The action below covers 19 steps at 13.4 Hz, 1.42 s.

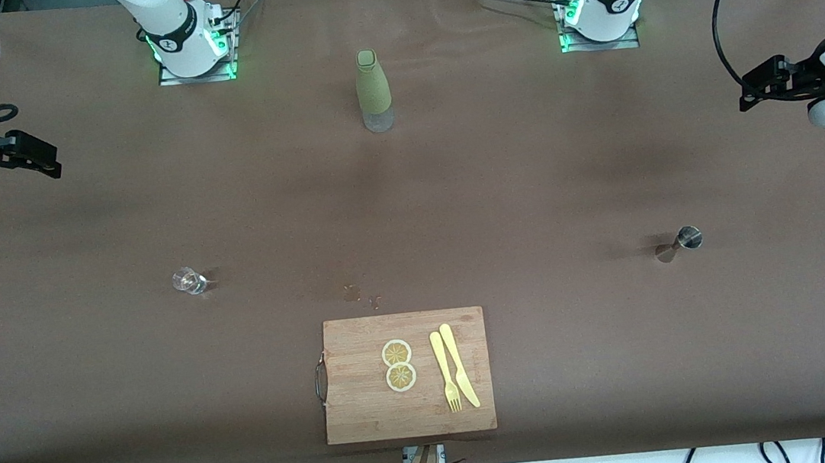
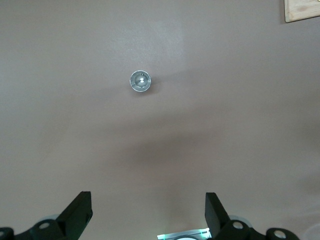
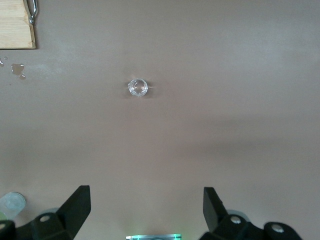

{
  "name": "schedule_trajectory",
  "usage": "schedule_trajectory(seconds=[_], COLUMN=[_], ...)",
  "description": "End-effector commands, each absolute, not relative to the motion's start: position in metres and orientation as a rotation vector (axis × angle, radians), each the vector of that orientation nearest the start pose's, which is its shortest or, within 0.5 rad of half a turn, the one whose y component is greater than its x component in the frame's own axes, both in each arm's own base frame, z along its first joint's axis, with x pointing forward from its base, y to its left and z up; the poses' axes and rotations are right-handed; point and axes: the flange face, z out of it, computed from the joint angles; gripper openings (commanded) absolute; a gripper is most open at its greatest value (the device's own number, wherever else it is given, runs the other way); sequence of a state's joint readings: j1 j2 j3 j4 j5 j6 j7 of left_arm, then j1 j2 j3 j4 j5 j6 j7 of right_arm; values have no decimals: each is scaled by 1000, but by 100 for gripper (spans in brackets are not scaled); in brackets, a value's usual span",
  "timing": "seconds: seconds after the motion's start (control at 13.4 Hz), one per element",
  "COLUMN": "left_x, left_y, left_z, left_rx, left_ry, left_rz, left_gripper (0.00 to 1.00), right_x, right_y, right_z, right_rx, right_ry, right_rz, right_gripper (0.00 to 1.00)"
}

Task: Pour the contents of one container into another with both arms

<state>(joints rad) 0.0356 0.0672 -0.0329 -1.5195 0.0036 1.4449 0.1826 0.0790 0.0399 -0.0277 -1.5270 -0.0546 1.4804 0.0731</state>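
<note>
The right gripper (image 1: pixel 44 159) hangs high over the table's right-arm end, fingers (image 3: pixel 75 205) spread wide and empty, above the glass (image 1: pixel 189 280). The bottle (image 1: pixel 372 91) stands between the bases. The left gripper (image 1: pixel 754 92) hangs likewise, fingers wide and empty, above the jigger (image 1: pixel 682 241). Only the right wrist view shows droplets (image 3: pixel 18 70) clearly. Both arms are cut off at the front view's edges.

You have one bottle (image 1: pixel 373 90), one glass (image 1: pixel 188 280), one metal jigger (image 1: pixel 688 238), one cutting board (image 1: pixel 370 412), two lemon slices (image 1: pixel 397 353), one fork (image 1: pixel 445 372) and one knife (image 1: pixel 459 365).
</note>
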Motion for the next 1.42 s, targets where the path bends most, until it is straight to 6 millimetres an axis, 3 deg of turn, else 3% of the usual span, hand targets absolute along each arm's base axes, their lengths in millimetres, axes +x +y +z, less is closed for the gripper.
schedule_trajectory(seconds=[0.0, 1.35], left_x=[557, 552], left_y=[-1, -3], left_z=[607, 604], left_rx=[-3146, -3147], left_ry=[294, 244], left_rz=[230, 291], left_gripper=[100, 100], right_x=[559, 559], right_y=[22, 17], right_z=[621, 621], right_rx=[-3203, -3204], right_ry=[62, 74], right_rz=[111, 109], right_gripper=[100, 100])
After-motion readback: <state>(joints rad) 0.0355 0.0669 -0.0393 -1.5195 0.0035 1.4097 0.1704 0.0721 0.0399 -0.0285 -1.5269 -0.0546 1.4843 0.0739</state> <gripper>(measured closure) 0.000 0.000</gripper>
